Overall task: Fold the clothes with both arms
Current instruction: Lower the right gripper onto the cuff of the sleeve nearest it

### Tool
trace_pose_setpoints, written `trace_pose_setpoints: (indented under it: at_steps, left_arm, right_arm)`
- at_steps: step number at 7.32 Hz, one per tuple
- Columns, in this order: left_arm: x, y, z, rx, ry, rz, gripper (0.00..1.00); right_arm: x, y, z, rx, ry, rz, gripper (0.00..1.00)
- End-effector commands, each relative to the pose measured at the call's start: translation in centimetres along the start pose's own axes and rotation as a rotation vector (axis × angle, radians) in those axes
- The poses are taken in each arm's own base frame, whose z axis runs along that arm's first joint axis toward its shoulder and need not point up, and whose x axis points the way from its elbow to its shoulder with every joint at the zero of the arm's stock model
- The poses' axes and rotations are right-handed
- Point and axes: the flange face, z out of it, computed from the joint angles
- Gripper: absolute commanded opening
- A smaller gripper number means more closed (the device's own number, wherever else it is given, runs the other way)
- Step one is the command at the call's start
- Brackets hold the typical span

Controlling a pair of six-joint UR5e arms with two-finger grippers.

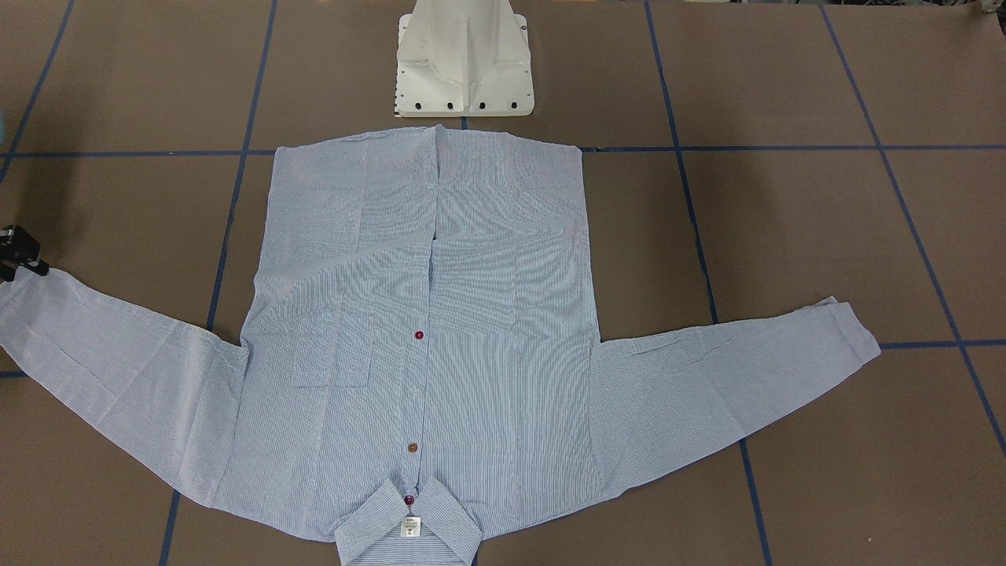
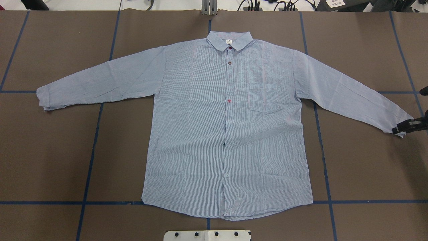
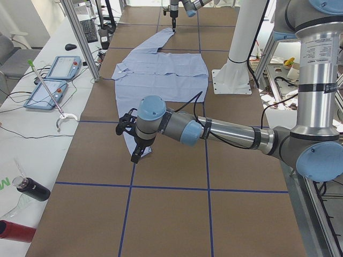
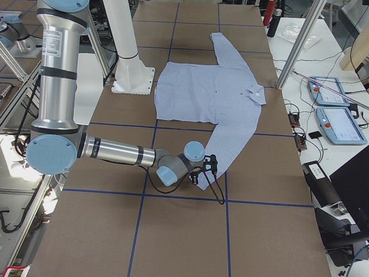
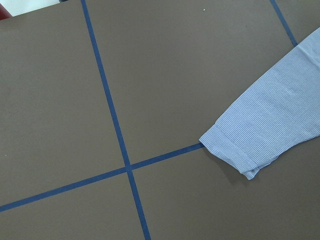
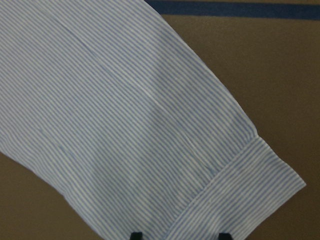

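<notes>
Right pincer (image 2: 400, 129) gapes wide over the cuff (image 6: 240, 200) of the shirt (image 2: 227, 127); the left pincer (image 3: 135, 157) is open too.

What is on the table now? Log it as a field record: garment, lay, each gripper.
garment: shirt, light blue, fine stripes
lay: flat on the table, buttons up, both sleeves spread
right gripper: open, fingertips apart at one cuff
left gripper: by the other cuff; open
</notes>
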Motion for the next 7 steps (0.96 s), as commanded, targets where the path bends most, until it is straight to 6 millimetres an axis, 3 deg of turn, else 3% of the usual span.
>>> trace_pose_setpoints:
  at_steps: [1, 4, 7]
  left_arm:
    - [0.3, 0.0, -0.1, 0.000, 0.036, -0.004, 1.00]
    - [0.3, 0.0, -0.1, 0.000, 0.038, -0.004, 1.00]
    - [0.3, 0.0, 0.0, -0.002, 0.038, -0.008, 1.00]
  right_arm:
    - [0.0, -0.1, -0.1, -0.008, 0.006, 0.009, 0.61]
    - [0.1, -0.7, -1.1, 0.000, 0.015, 0.026, 0.61]
    - [0.2, -0.4, -0.5, -0.007, 0.036, 0.023, 0.61]
